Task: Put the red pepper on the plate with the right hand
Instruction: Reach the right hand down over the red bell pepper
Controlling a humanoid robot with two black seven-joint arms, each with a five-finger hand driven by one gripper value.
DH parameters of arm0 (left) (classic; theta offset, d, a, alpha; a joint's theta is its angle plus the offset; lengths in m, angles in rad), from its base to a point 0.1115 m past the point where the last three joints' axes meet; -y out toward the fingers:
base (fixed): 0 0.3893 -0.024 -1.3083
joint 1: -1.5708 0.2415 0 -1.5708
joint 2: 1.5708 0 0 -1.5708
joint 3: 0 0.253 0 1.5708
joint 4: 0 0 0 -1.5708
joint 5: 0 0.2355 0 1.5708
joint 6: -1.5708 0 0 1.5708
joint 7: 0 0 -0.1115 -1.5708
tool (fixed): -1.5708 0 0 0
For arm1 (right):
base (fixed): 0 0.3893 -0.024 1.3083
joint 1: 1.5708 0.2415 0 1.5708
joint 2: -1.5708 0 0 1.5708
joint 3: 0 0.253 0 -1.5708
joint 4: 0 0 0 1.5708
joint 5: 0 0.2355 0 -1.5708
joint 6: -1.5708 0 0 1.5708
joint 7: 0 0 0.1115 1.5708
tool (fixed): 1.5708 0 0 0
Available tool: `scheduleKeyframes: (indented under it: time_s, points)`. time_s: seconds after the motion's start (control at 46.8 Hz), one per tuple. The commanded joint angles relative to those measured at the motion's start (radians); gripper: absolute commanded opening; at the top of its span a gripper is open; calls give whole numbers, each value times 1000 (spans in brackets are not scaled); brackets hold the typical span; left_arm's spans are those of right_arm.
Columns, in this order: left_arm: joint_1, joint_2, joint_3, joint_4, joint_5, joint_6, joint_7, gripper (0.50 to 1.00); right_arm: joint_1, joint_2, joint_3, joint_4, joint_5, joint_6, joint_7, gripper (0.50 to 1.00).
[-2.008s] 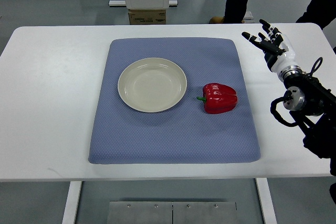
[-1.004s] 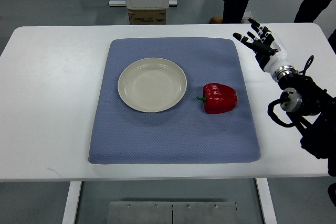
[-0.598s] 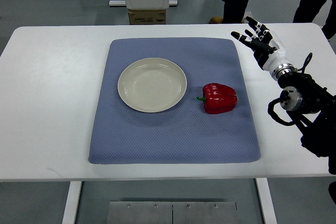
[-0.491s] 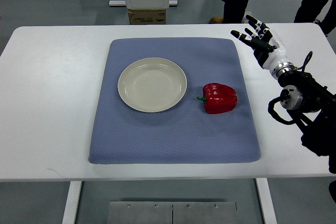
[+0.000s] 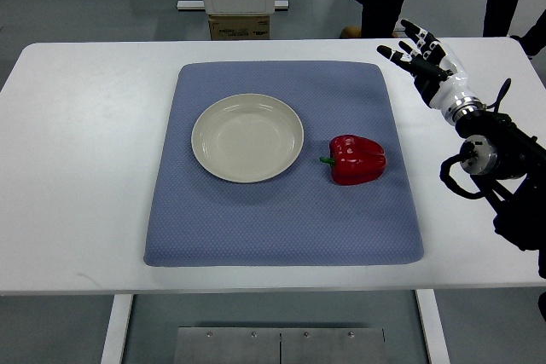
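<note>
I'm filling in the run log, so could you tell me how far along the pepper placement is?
Nothing is done yet: the red pepper lies on the blue mat just right of the plate, which holds nothing. In hand: the right hand is raised over the table's far right, fingers spread, holding nothing and well clear of the pepper. Left: reach the pepper, grasp it, carry it to the plate and release.

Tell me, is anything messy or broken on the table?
Nothing stands out. The plate sits empty and whole on the blue mat, the pepper lies just to its right on the mat, and nothing is spilled. The right hand hovers open over the table's far right corner.
</note>
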Motion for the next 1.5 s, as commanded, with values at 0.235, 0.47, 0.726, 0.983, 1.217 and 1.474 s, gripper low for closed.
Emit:
scheduleKeyframes:
  time_s: [0.235,0.47,0.726,0.983,1.217,1.474]
  points:
    - [0,0,0,0,1,0,0,1000,12,-67,-69,58,-13,55,0,1000]
    - [0,0,0,0,1,0,0,1000,88,-191,-261,141,-83,55,41,1000]
    - [0,0,1,0,1,0,0,1000,99,-263,-376,238,-312,59,89,1000]
    - [0,0,0,0,1,0,0,1000,182,-340,-555,363,-407,71,115,1000]
    - [0,0,0,0,-1,0,0,1000,203,-346,-618,399,-508,71,127,1000]
    - [0,0,1,0,-1,0,0,1000,223,-348,-707,396,-557,68,138,998]
